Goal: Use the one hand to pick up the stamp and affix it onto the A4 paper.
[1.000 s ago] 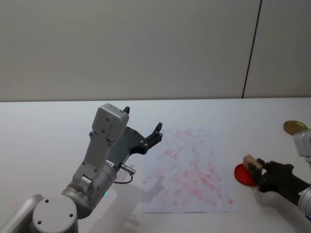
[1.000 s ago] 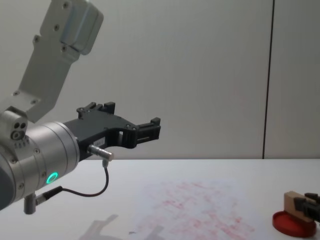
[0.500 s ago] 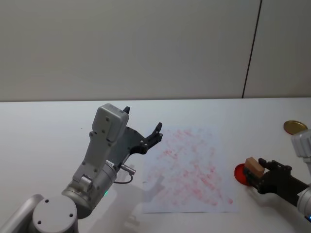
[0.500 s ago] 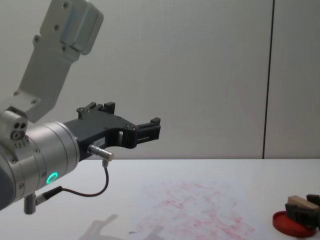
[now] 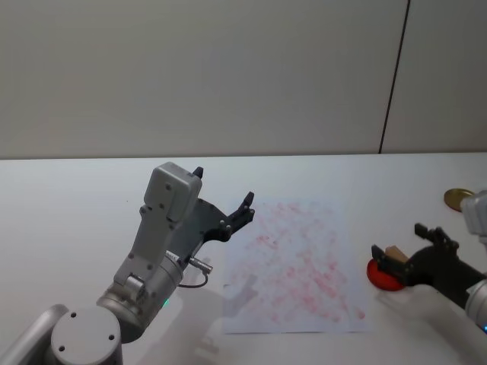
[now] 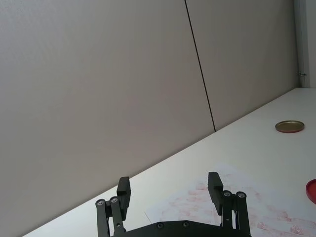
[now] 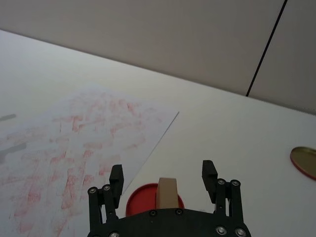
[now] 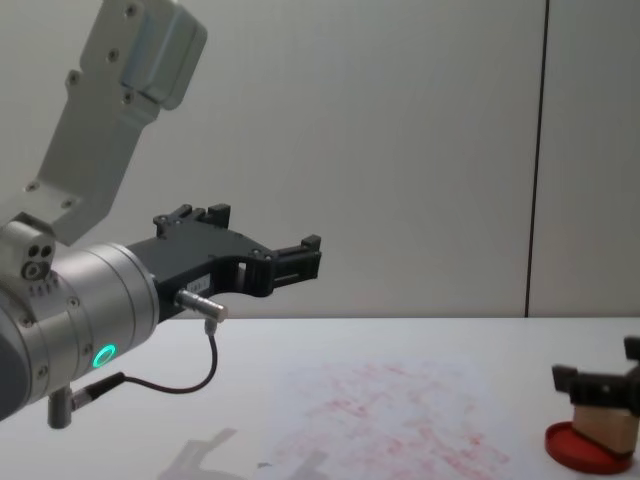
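Just released: wooden stamp [image 7: 167,193] stands on the red ink pad [image 7: 139,202], w/ right gripper [image 7: 163,179] jaws wide open either side, not gripping. A4 paper [image 5: 297,266] just beside. Left gripper [image 6: 170,191] idles open (raised).

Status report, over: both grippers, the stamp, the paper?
Right gripper open, fingers either side of the stamp. Stamp upright on red ink pad, beside the paper. Left gripper open, raised, idle. Faint red prints on the paper.
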Controlling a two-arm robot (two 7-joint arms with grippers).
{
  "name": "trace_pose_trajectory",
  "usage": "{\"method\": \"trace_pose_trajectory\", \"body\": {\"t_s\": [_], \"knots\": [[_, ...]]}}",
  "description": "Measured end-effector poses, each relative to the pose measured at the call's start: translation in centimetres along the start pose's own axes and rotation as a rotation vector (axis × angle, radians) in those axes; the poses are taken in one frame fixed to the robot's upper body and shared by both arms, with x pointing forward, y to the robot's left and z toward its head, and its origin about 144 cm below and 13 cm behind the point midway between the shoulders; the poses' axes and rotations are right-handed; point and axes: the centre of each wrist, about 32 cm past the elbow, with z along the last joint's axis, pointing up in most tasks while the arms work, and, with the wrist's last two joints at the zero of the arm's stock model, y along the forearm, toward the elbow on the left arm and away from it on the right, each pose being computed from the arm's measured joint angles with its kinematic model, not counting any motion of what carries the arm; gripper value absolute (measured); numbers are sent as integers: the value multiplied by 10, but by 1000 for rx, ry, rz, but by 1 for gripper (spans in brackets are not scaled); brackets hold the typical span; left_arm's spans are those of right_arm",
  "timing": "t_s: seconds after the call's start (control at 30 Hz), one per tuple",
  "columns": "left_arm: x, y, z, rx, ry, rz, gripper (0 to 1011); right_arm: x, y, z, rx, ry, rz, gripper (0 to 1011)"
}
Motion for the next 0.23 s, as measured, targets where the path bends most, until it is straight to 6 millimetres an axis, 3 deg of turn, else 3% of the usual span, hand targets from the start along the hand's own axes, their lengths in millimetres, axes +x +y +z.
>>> {"method": "trace_pose_trajectory", "body": {"t_s": [0.03,0.23], "knots": [[0,0,0,0,0,0,993,-1,0,2,14,-7,-4,994],[0,0,0,0,0,0,993,-3,1,14,68,-37,-21,1001]]}}
